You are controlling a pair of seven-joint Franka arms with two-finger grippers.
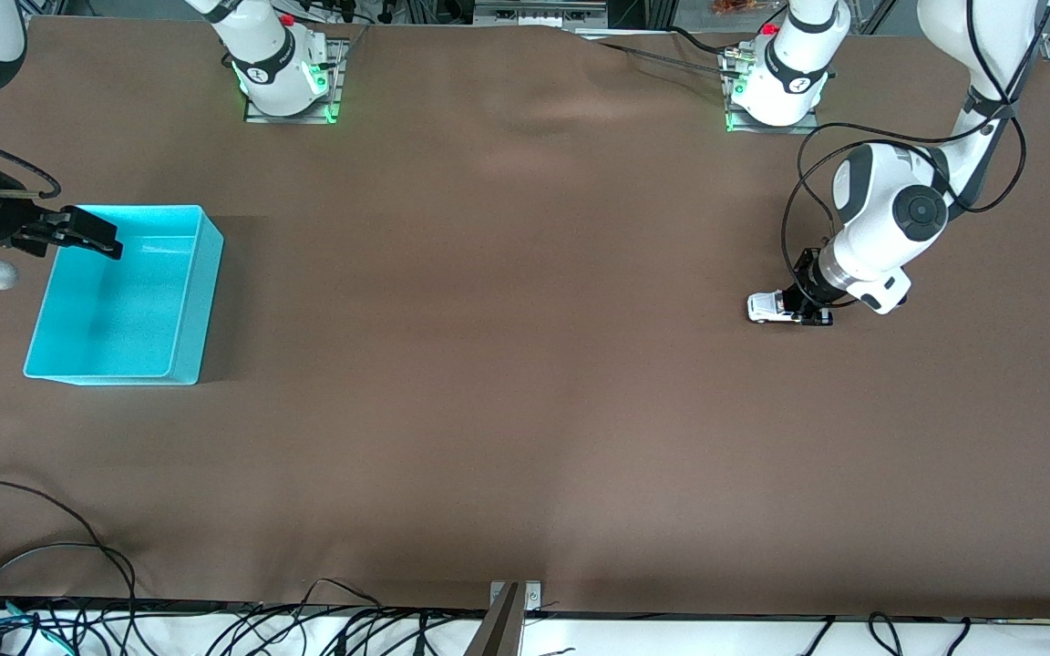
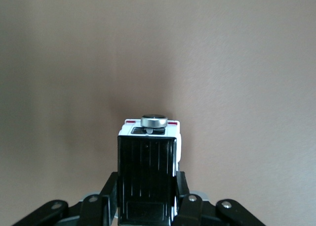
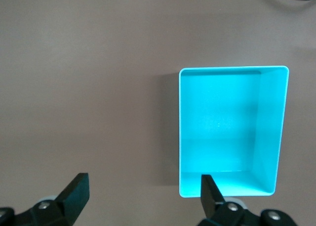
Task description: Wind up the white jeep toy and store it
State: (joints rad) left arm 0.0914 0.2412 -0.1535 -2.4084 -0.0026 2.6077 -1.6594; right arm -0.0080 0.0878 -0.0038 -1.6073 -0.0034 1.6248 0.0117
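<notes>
The left gripper (image 1: 806, 306) is low over the table toward the left arm's end, its two black fingers (image 2: 190, 206) closed on the sides of the white jeep toy (image 1: 768, 307). The toy is held a little above the brown table (image 1: 525, 364), wheels down, with its white front poking out past the fingers. In the left wrist view the toy's black roof (image 2: 147, 174) fills the space between the fingers, and a round silver knob (image 2: 154, 121) shows at the toy's end.

The right gripper (image 1: 78, 234) hangs over the rim of the turquoise bin (image 1: 206, 273) at the right arm's end of the table, well apart from the toy. Its fingers (image 3: 76, 191) are spread wide and hold nothing. The bin stands upright and open.
</notes>
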